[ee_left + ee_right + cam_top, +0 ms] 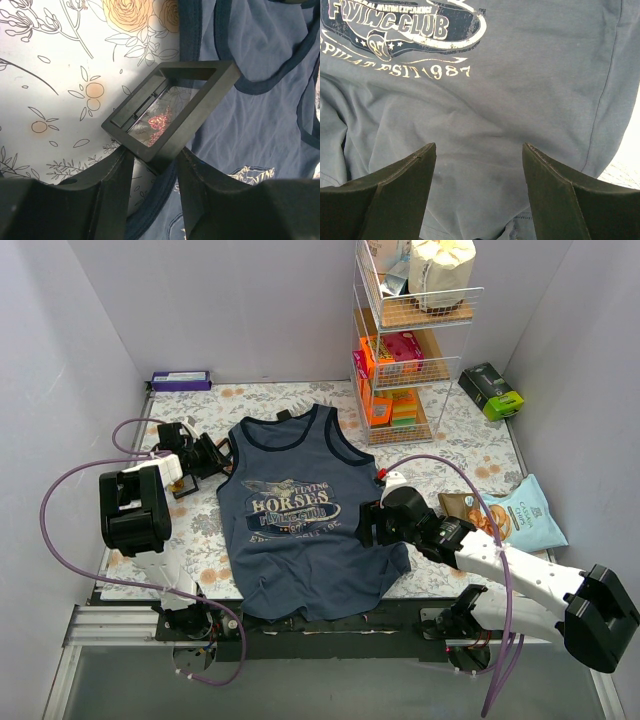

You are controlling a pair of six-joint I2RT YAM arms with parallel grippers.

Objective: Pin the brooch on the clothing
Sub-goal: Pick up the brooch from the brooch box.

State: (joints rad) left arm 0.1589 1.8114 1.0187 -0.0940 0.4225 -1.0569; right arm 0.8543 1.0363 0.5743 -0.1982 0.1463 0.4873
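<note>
The brooch (160, 122), a reddish sparkly piece, lies inside a black square display box (200, 85) with a clear window. The box sits tilted, partly on the floral cloth and partly on the shoulder strap of the clothing (260, 115). My left gripper (154, 157) is open, with the box's near corner between its fingertips. At the table's middle the navy tank top (300, 550) lies flat with its HORSES print up. My right gripper (479, 147) hangs open just over the lower right part of the clothing (520, 75), below the print, holding nothing; in the top view it (372, 525) is at the right side edge.
A wire shelf rack (410, 340) with packets stands at the back right. A green box (492, 390) and a snack bag (520, 515) lie to the right, a purple box (181, 380) at the back left. Walls enclose three sides.
</note>
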